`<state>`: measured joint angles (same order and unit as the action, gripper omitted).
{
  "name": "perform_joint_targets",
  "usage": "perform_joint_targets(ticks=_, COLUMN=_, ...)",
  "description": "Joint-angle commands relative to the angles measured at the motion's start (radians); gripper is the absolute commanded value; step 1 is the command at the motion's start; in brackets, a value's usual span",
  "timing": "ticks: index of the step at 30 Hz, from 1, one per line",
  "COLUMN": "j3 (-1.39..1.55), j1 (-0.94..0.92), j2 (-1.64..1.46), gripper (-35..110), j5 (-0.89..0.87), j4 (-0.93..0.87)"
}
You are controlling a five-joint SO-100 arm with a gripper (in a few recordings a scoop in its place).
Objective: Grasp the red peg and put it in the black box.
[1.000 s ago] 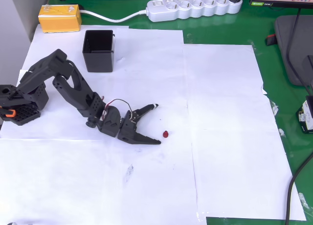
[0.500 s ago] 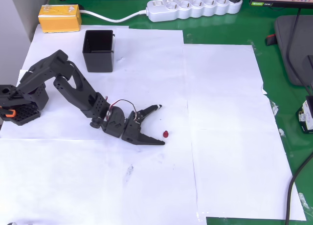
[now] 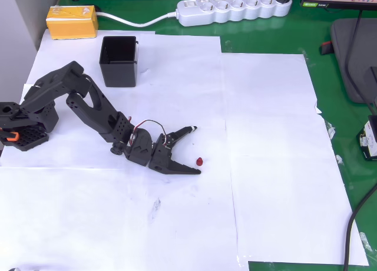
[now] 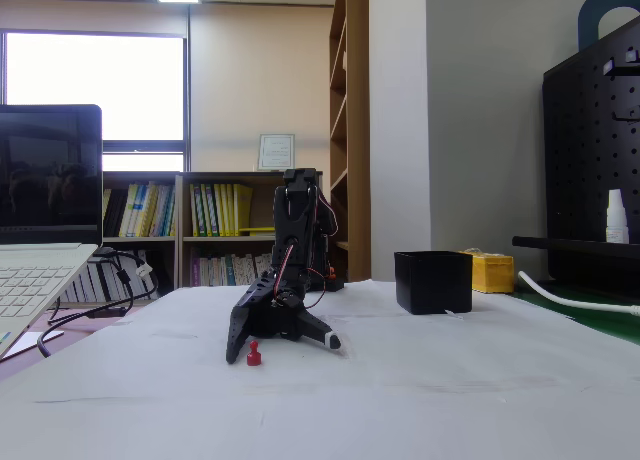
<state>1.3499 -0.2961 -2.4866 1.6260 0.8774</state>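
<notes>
The pincer lies low over the white paper, its two fingers spread wide toward the right of the overhead view, one tip up near the paper seam and the other reaching along the sheet; the peg sits just beyond the gap between the tips, apart from both, closer to the lower finger. In the fixed view the pincer points toward the camera with its tips down at the paper and the peg just in front of the left one. The tabletop is green and mostly covered by white paper sheets, which leave wide bare room to the right of and below the arm in the overhead view. The arm stretches from its base at the left edge of the paper. The box stands upright, open side up, near the paper's upper left, well apart from the pincer. The peg is tiny and red; in the fixed view it stands upright, long axis vertical, a wider foot on the paper.
</notes>
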Motion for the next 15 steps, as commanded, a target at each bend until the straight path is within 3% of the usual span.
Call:
perform_joint_targets(ticks=1, j3=0.044, j1=0.006, j2=0.002, gripper=56, j5=0.002, j4=-0.003)
perform_joint_targets(ticks=15, j3=0.049, j1=0.021, j2=0.000, gripper=55, j5=0.000, j4=0.000)
